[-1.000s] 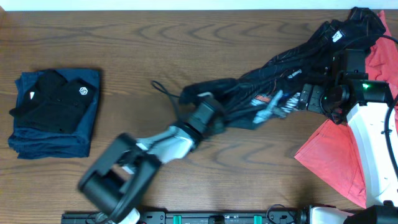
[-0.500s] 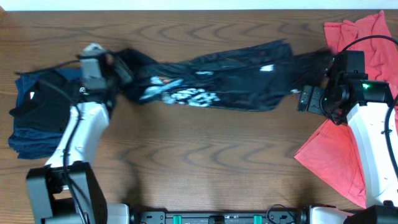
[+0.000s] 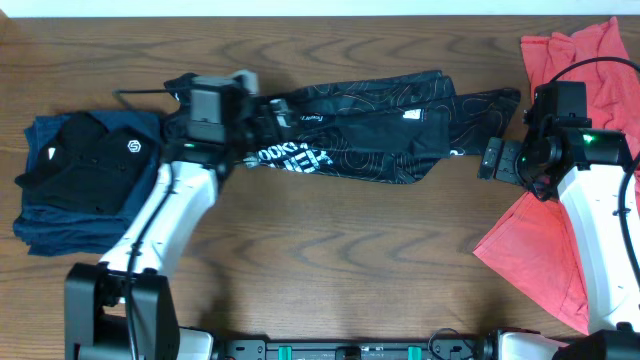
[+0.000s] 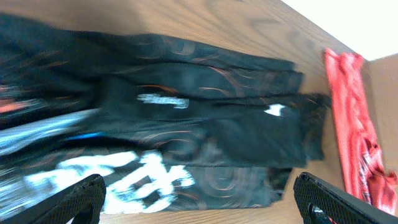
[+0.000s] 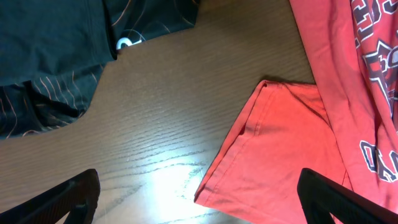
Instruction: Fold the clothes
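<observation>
left tool: gaping, gripping nothing, hovering over black shirt's left end
right tool: gaping, empty, hanging by its right end
step: laying shirt out; it's lying rumpled lengthwise, far-centre counter
next: needing spreading flat before folding
around: stack sitting left, red shirts crowding right

We are looking at a dark brown worktop with strong wood grain, filling nearly every view. A pale strip is running along its far edge, a black rail is lying along the near edge, and soft glare is shining off the wood.
</observation>
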### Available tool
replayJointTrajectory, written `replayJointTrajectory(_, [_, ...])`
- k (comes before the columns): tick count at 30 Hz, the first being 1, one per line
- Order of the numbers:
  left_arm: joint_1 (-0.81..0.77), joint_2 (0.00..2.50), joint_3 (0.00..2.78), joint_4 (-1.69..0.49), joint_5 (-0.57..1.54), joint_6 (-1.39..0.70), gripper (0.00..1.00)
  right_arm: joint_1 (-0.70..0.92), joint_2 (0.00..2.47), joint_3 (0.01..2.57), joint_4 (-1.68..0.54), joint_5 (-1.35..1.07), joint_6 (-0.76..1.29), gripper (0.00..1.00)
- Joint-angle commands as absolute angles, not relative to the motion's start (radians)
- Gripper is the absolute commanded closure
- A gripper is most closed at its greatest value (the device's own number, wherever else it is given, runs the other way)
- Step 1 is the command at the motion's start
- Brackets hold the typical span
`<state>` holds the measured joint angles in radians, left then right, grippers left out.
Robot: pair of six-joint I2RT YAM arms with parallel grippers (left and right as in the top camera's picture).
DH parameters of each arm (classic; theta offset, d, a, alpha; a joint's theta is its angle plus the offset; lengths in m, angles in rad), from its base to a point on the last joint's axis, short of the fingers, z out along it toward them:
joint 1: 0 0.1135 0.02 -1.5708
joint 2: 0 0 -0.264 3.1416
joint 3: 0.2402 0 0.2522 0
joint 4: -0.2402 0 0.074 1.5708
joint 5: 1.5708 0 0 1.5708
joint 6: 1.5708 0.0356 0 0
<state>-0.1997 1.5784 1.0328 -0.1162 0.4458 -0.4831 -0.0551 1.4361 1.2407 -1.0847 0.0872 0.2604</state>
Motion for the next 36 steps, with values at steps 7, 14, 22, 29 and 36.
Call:
replayJointTrajectory(7, [-0.385, 1.817, 1.039, 0.202, 0.356, -0.834, 0.0, -0.065, 1.414, 1.245, -1.095, 0.1, 0.272, 0.01])
replayJointTrajectory(14, [-0.41, 1.958, 1.041, 0.44, 0.357, -0.994, 0.0, -0.065, 1.414, 1.245, -1.105, 0.084, 0.271, 0.01])
replayJointTrajectory(22, [-0.418, 2.048, 1.041, 0.568, 0.342, -1.16, 0.01, -0.065, 1.414, 1.245, -1.115, 0.043, 0.25, 0.01])
replayJointTrajectory(29, [-0.439, 2.093, 1.041, 0.579, 0.329, -1.243, 0.07, -0.065, 1.414, 1.245, -1.116, 0.04, 0.246, 0.01])
replayJointTrajectory(36, [-0.439, 2.093, 1.045, 0.585, 0.197, -1.244, 0.36, -0.065, 1.414, 1.245, -1.116, 0.04, 0.245, 0.01])
